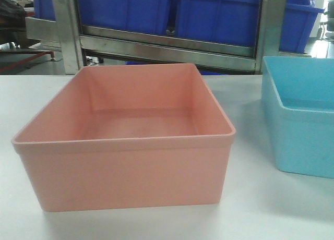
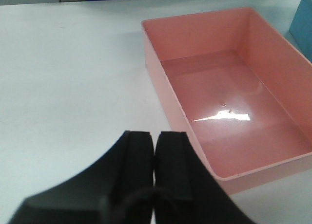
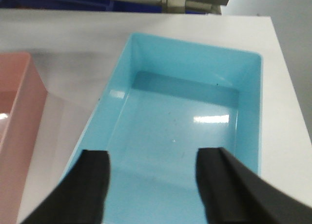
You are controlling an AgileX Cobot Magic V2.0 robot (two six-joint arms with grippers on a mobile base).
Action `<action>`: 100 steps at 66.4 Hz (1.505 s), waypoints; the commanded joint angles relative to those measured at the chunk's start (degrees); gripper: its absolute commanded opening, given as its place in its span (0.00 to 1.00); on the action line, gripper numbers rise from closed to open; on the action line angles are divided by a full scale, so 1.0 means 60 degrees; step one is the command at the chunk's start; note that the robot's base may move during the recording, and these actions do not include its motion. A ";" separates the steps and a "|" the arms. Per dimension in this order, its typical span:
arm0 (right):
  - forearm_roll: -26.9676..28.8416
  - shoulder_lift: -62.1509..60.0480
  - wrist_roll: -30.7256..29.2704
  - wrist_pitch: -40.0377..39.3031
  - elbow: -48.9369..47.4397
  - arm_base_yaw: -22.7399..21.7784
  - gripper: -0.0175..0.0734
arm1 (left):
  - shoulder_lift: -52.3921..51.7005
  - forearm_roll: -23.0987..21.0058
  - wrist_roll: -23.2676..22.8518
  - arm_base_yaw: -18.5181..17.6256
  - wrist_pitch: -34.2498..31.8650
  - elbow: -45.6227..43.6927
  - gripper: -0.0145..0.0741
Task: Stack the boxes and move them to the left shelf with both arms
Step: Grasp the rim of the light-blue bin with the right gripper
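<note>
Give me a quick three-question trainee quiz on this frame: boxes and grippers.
1. True or false: the pink box is nested inside the blue box.
2. Of the left gripper and right gripper, which is open? A) left B) right C) both
3. Fill in: the right wrist view looks down into the ____ box.
Key: 1 false, they stand side by side, apart, on the white table; 2 B, the left is shut; 3 blue.

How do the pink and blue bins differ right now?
Colour: pink bin salmon, blue bin sky blue. Pink bin stands left of blue bin. Right gripper, jaws open, faces the blue bin; left gripper, jaws shut, is over the table beside the pink bin. Both upright, empty, apart.
</note>
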 commanded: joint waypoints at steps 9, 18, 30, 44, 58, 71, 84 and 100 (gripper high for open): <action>-0.0282 0.1595 0.0299 0.0976 -0.1761 -0.0690 0.84 | -0.0011 0.0014 0.0012 -0.0028 -0.0856 -0.0256 0.15; -0.0282 0.2371 0.0277 0.2287 -0.2421 -0.2058 0.84 | -0.0011 0.0014 0.0012 -0.0028 -0.0856 -0.0256 0.15; -0.0245 0.3404 -0.0628 0.2602 -0.2600 -0.3413 0.84 | -0.0011 -0.0025 0.0012 -0.0028 -0.0870 -0.0256 0.15; -0.0235 0.4893 -0.1417 0.1396 -0.2600 -0.3491 0.84 | -0.0011 -0.0025 0.0012 -0.0028 -0.0943 -0.0256 0.15; -0.0235 0.6266 -0.1417 0.0462 -0.2600 -0.3468 0.84 | -0.0011 -0.0091 0.0012 -0.0028 -0.0999 -0.0256 0.15; -0.0186 0.7192 -0.1417 0.0310 -0.2600 -0.3470 0.72 | -0.0011 -0.0091 0.0012 -0.0028 -0.0999 -0.0256 0.15; -0.0182 0.7411 -0.1417 0.0150 -0.2600 -0.3470 0.40 | -0.0011 -0.0091 0.0012 -0.0028 -0.0999 -0.0256 0.15; -0.0182 0.7364 -0.1417 -0.0042 -0.2600 -0.3470 0.25 | -0.0011 -0.0108 0.0012 -0.0028 -0.0999 -0.0256 0.15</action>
